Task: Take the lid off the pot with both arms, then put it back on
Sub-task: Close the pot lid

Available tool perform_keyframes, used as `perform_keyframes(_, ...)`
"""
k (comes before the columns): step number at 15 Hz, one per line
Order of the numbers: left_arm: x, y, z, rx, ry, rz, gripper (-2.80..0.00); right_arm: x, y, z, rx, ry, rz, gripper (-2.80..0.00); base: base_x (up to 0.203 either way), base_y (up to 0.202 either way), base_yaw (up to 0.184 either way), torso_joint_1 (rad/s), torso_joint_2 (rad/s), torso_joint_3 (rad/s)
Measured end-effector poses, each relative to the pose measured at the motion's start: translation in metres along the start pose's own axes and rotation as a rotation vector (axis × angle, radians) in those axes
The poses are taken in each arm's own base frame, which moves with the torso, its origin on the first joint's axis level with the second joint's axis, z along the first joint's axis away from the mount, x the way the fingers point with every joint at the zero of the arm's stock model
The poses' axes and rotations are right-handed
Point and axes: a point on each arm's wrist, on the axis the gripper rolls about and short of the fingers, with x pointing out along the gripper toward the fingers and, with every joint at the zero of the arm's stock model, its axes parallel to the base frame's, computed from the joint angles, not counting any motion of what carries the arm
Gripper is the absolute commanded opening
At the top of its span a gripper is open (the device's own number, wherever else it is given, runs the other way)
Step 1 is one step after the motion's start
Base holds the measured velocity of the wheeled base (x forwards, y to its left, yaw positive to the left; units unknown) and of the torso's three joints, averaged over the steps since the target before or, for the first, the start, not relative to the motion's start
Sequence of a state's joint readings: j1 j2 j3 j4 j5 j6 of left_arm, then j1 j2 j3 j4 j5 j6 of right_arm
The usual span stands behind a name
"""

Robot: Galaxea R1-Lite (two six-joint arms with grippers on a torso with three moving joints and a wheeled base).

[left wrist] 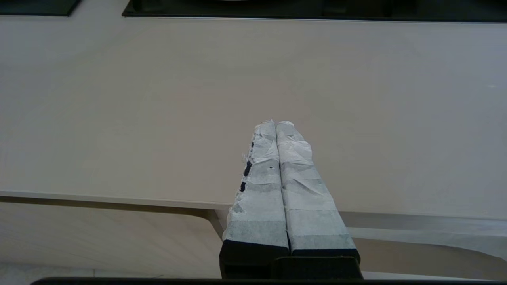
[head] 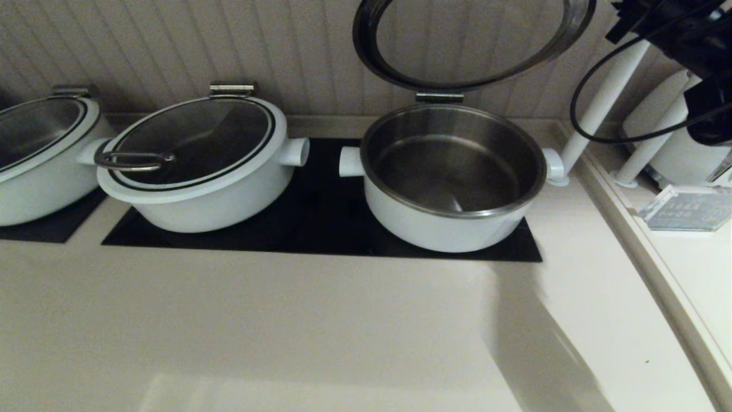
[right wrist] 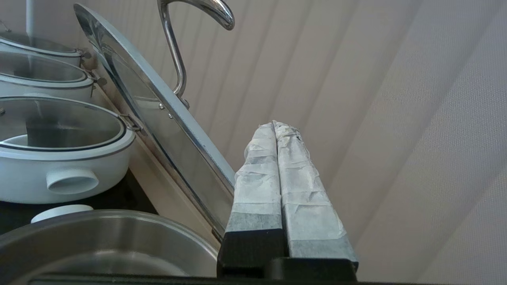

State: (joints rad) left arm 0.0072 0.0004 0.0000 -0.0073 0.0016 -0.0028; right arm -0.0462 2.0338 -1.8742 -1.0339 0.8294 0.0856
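Observation:
The pot (head: 452, 232) stands open on the right of the black cooktop, its steel inside bare. The lid (head: 469, 40) is tipped up on its hinge (head: 439, 97) and leans back toward the wall. In the right wrist view the lid (right wrist: 158, 118) stands on edge with its curved steel handle (right wrist: 178, 59) facing the wall, and the pot rim (right wrist: 99, 233) lies below. My right gripper (right wrist: 275, 124) is shut and empty, beside the lid's rim and near the wall; its arm (head: 686, 34) is at the top right. My left gripper (left wrist: 276, 123) is shut and empty over the counter's front edge.
Two other white pots with closed glass lids (head: 200, 166) (head: 34, 154) stand to the left on the black cooktop (head: 320, 223). White posts and an appliance (head: 669, 137) and a clear block (head: 683, 209) sit on the raised ledge at right. The ribbed wall is close behind.

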Motion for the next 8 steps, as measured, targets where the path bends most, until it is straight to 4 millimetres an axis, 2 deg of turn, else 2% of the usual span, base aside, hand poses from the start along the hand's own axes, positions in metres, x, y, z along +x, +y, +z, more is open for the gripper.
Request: perform_keyframes(8, 0.000, 0.000, 0.000, 0.000, 0.000, 0.000, -2.80, -0.018, 0.021, -0.010, 0.036, 0.034, 0.049, -2.80, 0.000, 0.000, 0.000, 0.000, 0.00, 0.000)
